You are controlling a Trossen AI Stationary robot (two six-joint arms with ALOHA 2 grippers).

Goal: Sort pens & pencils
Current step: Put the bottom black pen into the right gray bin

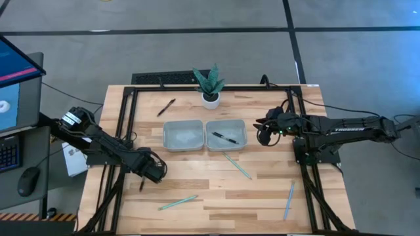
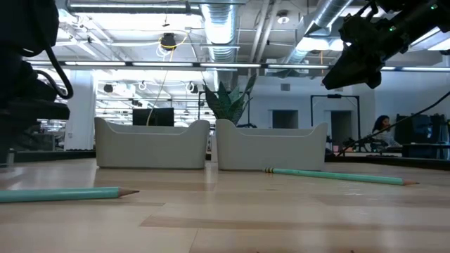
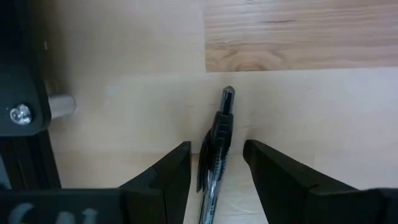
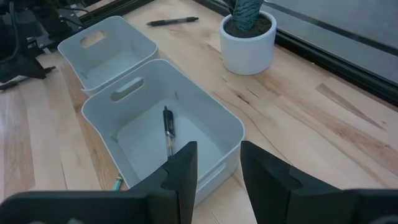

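Pale wood planks make the table (image 1: 197,196), and two grey trays sit side by side in its middle — I place everything by the right tray (image 1: 226,134). Nearest the front edge, well before that tray, lie two teal pencils: one (image 1: 177,202) toward the left, one (image 1: 289,200) toward the right. A third pencil (image 1: 237,165) lies slanted just in front of the right tray.

Off to the left and forward of the trays, the left gripper (image 3: 216,171) is down at the tabletop, its fingers apart on either side of a dark pen (image 3: 214,162) that lies on the wood between them; no grip is closed on it.

Inside the right tray rests one pen (image 4: 168,132). The left tray (image 1: 183,135) holds nothing that I can make out. Just right of the right tray the right gripper (image 4: 217,171) hangs above the table, fingers apart and empty.

Farther back, beyond the left tray, another pen (image 1: 166,107) lies on the wood, and a small potted plant (image 1: 210,85) stands behind both trays.
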